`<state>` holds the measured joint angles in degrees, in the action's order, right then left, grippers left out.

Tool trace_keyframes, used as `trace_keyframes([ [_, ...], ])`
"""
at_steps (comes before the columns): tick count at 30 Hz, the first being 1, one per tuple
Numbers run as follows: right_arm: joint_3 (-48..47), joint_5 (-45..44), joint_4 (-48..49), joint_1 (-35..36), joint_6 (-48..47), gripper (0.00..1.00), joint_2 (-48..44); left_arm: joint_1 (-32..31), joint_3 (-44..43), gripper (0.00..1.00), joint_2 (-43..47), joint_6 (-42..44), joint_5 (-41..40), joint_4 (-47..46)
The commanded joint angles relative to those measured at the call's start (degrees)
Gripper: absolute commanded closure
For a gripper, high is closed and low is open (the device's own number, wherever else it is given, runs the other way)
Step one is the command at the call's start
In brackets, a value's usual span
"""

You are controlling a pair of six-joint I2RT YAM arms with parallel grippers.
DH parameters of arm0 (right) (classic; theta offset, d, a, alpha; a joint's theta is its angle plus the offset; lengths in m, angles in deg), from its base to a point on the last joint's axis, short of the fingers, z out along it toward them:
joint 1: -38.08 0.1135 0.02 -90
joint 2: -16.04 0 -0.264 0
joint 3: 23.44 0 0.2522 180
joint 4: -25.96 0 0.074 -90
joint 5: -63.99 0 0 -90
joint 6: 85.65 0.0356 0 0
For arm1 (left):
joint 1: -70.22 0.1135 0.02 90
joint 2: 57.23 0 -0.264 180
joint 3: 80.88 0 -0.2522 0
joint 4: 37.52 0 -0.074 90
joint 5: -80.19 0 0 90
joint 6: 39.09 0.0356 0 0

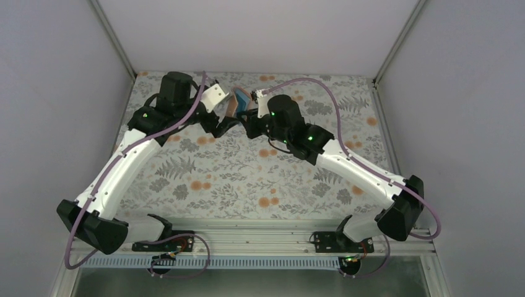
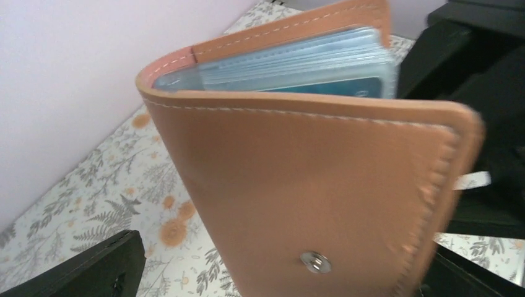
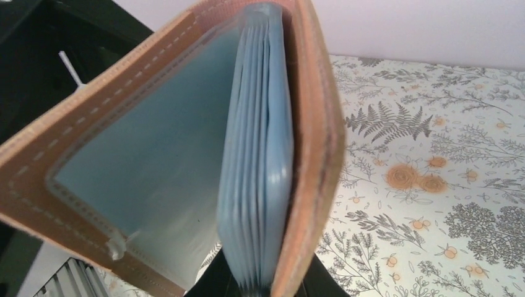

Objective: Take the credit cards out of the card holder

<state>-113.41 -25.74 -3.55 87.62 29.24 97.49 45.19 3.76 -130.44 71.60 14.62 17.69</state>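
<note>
Floral-patterned counter (image 1: 247, 179) is backed by grey walls. At upper centre, one tan card holder (image 1: 234, 105) is held up where two bent arms meet. The credit cards (image 2: 334, 88) are mostly hidden in its blue sleeves and cannot be counted. The left tool (image 2: 288, 275) is spread around the holder, whose lower end is pinched by the right tool (image 3: 263, 288).

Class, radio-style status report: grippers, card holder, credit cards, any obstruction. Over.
Left gripper open around card holder. Right gripper shut on it, raised off table. Credit cards in sleeves, none out. Nothing blocking.
</note>
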Motion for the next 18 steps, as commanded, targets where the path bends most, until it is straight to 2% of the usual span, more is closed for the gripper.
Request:
trace_keyframes([
  [1, -1.5, 1.6, 1.3, 0.5, -1.4, 0.96, -1.9, -0.4, -1.7, 0.02, -0.8, 0.4, -5.8, 0.6],
  [4, 0.2, 5.4, 1.4, -0.9, -5.0, 0.96, -4.0, 0.2, -2.2, 0.16, 1.3, 1.5, -8.0, 0.7],
  [11, 3.3, 14.3, 0.4, -3.6, -11.9, 0.96, -8.3, 1.9, -3.0, 0.2, 5.3, 4.7, -2.9, 4.4],
  [16, 4.4, 20.5, 0.6, -5.8, -14.5, 0.96, -10.2, 3.6, -4.4, 0.33, 6.2, 5.8, 2.1, 6.4],
  [18, 4.6, 22.4, 0.0, -6.5, -15.9, 0.96, -10.4, 4.1, -5.0, 0.41, 6.3, 5.9, 3.7, 7.0],
])
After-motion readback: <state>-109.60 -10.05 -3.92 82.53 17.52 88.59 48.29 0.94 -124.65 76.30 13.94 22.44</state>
